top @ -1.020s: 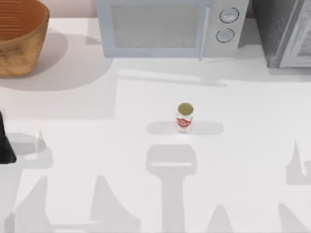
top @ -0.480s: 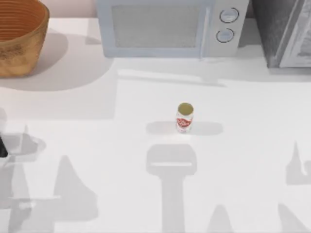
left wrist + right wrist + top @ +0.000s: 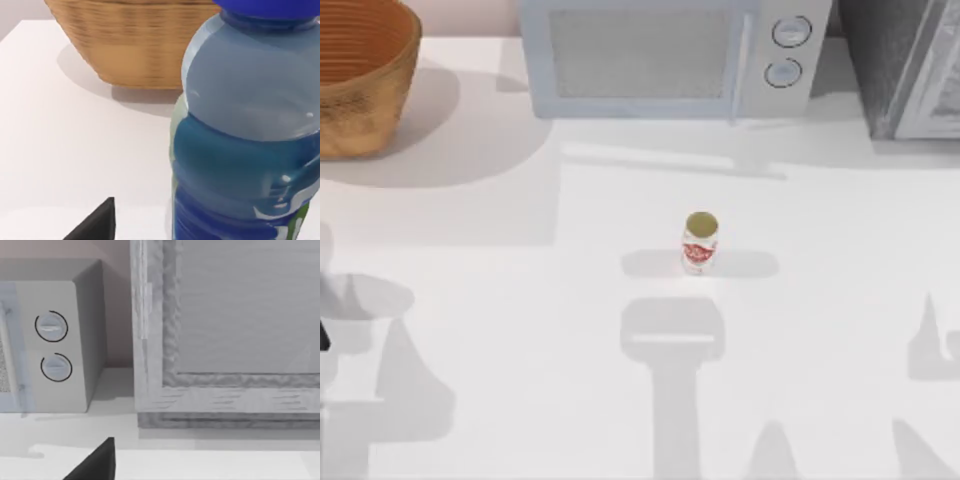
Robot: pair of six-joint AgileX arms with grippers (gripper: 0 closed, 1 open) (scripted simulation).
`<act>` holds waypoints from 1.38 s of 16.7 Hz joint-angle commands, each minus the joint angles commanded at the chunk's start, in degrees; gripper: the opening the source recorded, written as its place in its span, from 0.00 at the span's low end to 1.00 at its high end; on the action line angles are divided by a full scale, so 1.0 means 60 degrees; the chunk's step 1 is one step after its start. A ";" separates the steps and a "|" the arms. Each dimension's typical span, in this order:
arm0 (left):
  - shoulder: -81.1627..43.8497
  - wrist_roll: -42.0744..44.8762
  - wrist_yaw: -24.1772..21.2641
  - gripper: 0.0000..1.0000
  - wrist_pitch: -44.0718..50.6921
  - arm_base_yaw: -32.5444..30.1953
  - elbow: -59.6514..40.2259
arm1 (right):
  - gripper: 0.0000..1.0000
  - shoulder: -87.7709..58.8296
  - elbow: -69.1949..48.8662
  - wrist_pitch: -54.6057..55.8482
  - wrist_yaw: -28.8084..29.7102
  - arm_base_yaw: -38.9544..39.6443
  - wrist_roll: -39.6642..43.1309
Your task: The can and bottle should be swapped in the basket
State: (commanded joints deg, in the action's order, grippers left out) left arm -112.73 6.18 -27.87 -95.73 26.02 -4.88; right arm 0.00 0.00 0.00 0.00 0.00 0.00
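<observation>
The can [image 3: 700, 241], white and red with a dull gold top, stands upright in the middle of the table with no gripper near it. The wicker basket [image 3: 360, 75] sits at the far left back corner. In the left wrist view a clear bottle [image 3: 245, 135] with a blue cap and blue label stands on the table very close to my left gripper [image 3: 160, 232], with the basket [image 3: 135, 45] behind it. One black fingertip [image 3: 100, 222] shows with a gap between it and the bottle. A sliver of my left arm [image 3: 323, 335] sits at the table's left edge.
A pale grey microwave [image 3: 670, 55] stands along the back, with a grey cabinet [image 3: 910, 65] at the back right. In the right wrist view my right gripper [image 3: 160, 475], parked, faces that cabinet [image 3: 225, 330] and the microwave's dials [image 3: 52, 347].
My left arm has slid farther off the table's left edge, and its shadow has shifted left with it. The can has not moved.
</observation>
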 joint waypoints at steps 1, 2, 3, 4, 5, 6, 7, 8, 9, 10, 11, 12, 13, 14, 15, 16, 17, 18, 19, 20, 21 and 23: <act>-0.0217 0.0015 -0.0049 1.00 -0.0180 0.0053 -0.0008 | 1.00 0.0000 0.0000 0.0000 0.0000 0.0000 0.0000; -0.0351 0.0025 -0.0080 1.00 -0.0292 0.0085 -0.0013 | 1.00 0.0000 0.0000 0.0000 0.0000 0.0000 0.0000; -0.0404 0.0029 -0.0091 1.00 -0.0336 0.0099 -0.0015 | 1.00 0.0000 0.0000 0.0000 0.0000 0.0000 0.0000; -0.0404 0.0029 -0.0091 1.00 -0.0336 0.0099 -0.0015 | 1.00 0.0000 0.0000 0.0000 0.0000 0.0000 0.0000; -0.0404 0.0029 -0.0091 1.00 -0.0336 0.0099 -0.0015 | 1.00 0.0000 0.0000 0.0000 0.0000 0.0000 0.0000; -0.0404 0.0029 -0.0091 1.00 -0.0336 0.0099 -0.0015 | 1.00 0.0000 0.0000 0.0000 0.0000 0.0000 0.0000; -0.0382 0.0024 -0.0079 1.00 -0.0315 0.0060 0.0021 | 1.00 0.0000 0.0000 0.0000 0.0000 0.0000 0.0000; -0.0391 0.0019 -0.0055 1.00 -0.0300 0.0045 -0.0011 | 1.00 0.0000 0.0000 0.0000 0.0000 0.0000 0.0000; -0.0435 0.0001 0.0020 1.00 -0.0239 -0.0017 -0.0141 | 1.00 0.0000 0.0000 0.0000 0.0000 0.0000 0.0000; -0.0511 -0.0025 0.0119 1.00 -0.0140 -0.0118 -0.0345 | 1.00 0.0000 0.0000 0.0000 0.0000 0.0000 0.0000; -0.0603 -0.0054 0.0238 1.00 -0.0017 -0.0243 -0.0578 | 1.00 0.0000 0.0000 0.0000 0.0000 0.0000 0.0000; -0.0707 -0.0087 0.0374 1.00 0.0122 -0.0383 -0.0835 | 1.00 0.0000 0.0000 0.0000 0.0000 0.0000 0.0000; -0.0822 -0.0123 0.0524 1.00 0.0276 -0.0538 -0.1121 | 1.00 0.0000 0.0000 0.0000 0.0000 0.0000 0.0000; -0.0941 -0.0160 0.0682 1.00 0.0439 -0.0702 -0.1420 | 1.00 0.0000 0.0000 0.0000 0.0000 0.0000 0.0000; -0.1053 -0.0194 0.0830 1.00 0.0592 -0.0854 -0.1701 | 1.00 0.0000 0.0000 0.0000 0.0000 0.0000 0.0000; -0.1142 -0.0221 0.0949 1.00 0.0715 -0.0977 -0.1925 | 1.00 0.0000 0.0000 0.0000 0.0000 0.0000 0.0000; -0.1198 -0.0238 0.1022 1.00 0.0792 -0.1053 -0.2063 | 1.00 0.0000 0.0000 0.0000 0.0000 0.0000 0.0000; -0.1214 -0.0242 0.1042 1.00 0.0812 -0.1073 -0.2101 | 1.00 0.0000 0.0000 0.0000 0.0000 0.0000 0.0000; -0.1214 -0.0242 0.1042 1.00 0.0812 -0.1073 -0.2101 | 1.00 0.0000 0.0000 0.0000 0.0000 0.0000 0.0000; -0.1214 -0.0242 0.1042 1.00 0.0812 -0.1073 -0.2101 | 1.00 0.0000 0.0000 0.0000 0.0000 0.0000 0.0000; -0.1214 -0.0242 0.1042 1.00 0.0812 -0.1073 -0.2101 | 1.00 0.0000 0.0000 0.0000 0.0000 0.0000 0.0000; -0.1214 -0.0242 0.1042 0.85 0.0812 -0.1073 -0.2101 | 1.00 0.0000 0.0000 0.0000 0.0000 0.0000 0.0000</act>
State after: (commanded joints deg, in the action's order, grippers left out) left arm -120.01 4.73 -21.62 -90.86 19.58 -17.49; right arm 0.00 0.00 0.00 0.00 0.00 0.00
